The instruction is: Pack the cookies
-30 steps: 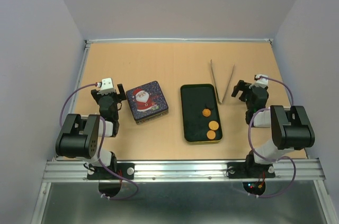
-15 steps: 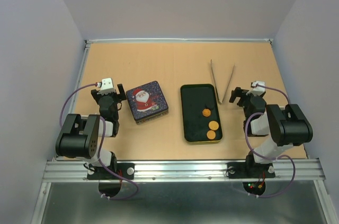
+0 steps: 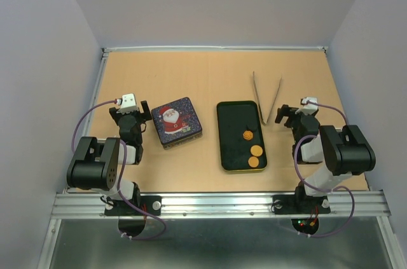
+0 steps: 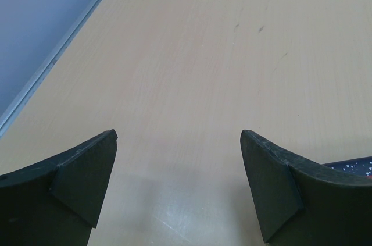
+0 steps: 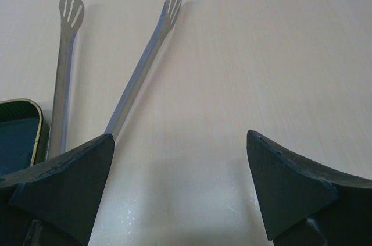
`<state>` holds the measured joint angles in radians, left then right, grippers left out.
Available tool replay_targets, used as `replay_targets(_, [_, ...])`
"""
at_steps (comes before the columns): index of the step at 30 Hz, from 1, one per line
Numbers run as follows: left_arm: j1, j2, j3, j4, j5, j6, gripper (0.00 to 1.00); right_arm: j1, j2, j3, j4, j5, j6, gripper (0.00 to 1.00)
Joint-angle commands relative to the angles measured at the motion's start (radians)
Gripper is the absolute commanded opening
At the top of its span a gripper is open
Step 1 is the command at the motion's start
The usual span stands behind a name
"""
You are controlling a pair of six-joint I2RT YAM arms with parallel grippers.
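Three orange-brown cookies (image 3: 253, 150) lie in the near right part of a dark green oblong tin tray (image 3: 232, 123) at the table's middle. One has a swirl shape and the other two are plain discs. My left gripper (image 3: 129, 111) (image 4: 179, 141) rests low over bare table left of the Santa tin, open and empty. My right gripper (image 3: 289, 115) (image 5: 180, 141) rests low to the right of the tray, also open and empty, just short of the metal tongs (image 5: 139, 71).
A square blue Santa tin (image 3: 176, 121) lies left of the tray, and its corner (image 4: 354, 167) shows at the left wrist view's edge. The tongs (image 3: 267, 97) lie spread in a V behind the tray's right corner (image 5: 17, 132). Grey walls enclose the table.
The right arm has turned its gripper slightly, then held still. The left arm has not moved.
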<state>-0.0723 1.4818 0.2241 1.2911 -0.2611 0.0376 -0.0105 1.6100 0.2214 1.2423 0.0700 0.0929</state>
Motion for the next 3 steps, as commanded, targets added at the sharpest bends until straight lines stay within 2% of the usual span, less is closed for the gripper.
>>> replay_targets(1, [-0.001, -0.023, 0.014, 0.263, -0.001, 0.018, 0.99, 0.009, -0.001, 0.009, 0.077, -0.012, -0.027, 1.0])
replay_targets(3, [-0.001, -0.025, 0.014, 0.263, -0.001, 0.019, 0.99, 0.009, -0.004, 0.007, 0.077, -0.01, -0.027, 1.0])
